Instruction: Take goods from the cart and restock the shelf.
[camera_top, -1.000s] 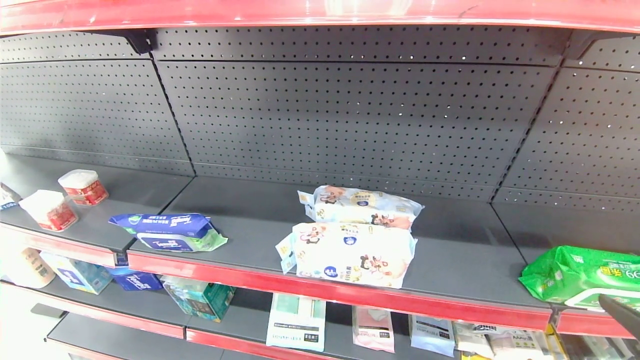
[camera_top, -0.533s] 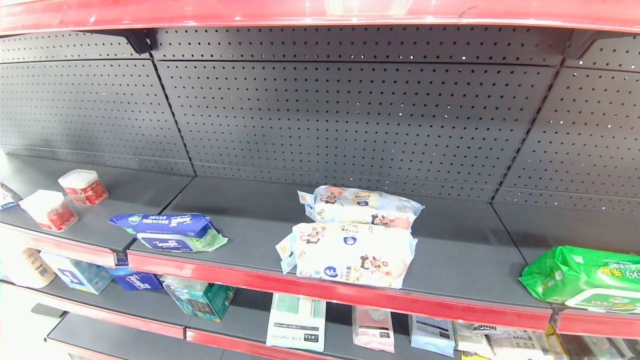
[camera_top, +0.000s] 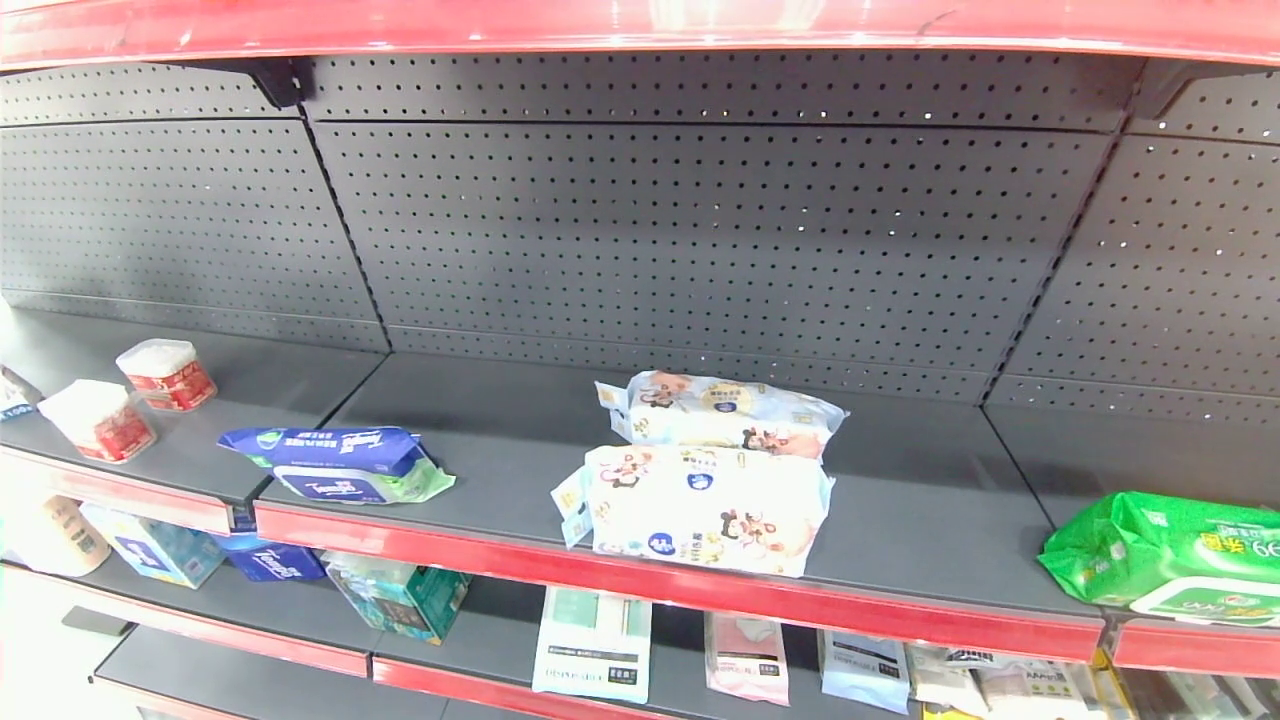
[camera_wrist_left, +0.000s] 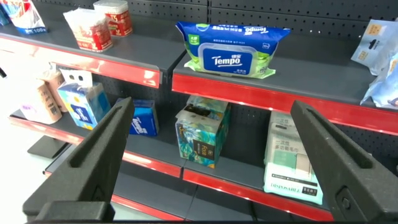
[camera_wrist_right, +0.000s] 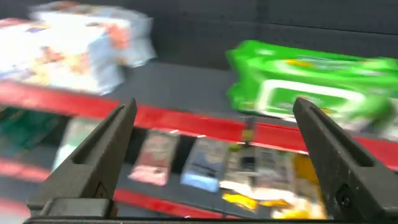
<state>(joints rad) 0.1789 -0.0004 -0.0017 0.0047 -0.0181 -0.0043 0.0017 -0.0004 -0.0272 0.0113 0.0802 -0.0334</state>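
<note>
The dark grey shelf (camera_top: 480, 430) has a red front lip. On it a blue wipes pack (camera_top: 340, 462) lies flat near the edge. Two white cartoon-printed packs, front (camera_top: 700, 508) and rear (camera_top: 725, 412), lie touching. A green wipes pack (camera_top: 1160, 550) lies to their right.

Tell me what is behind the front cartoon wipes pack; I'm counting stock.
A second cartoon pack lies directly behind the front pack, then bare shelf and the perforated wall. The front pack covers its near edge.

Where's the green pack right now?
The green pack lies far right in the head view, on the shelf by its red front edge, apart from the two cartoon packs to its left.
</note>
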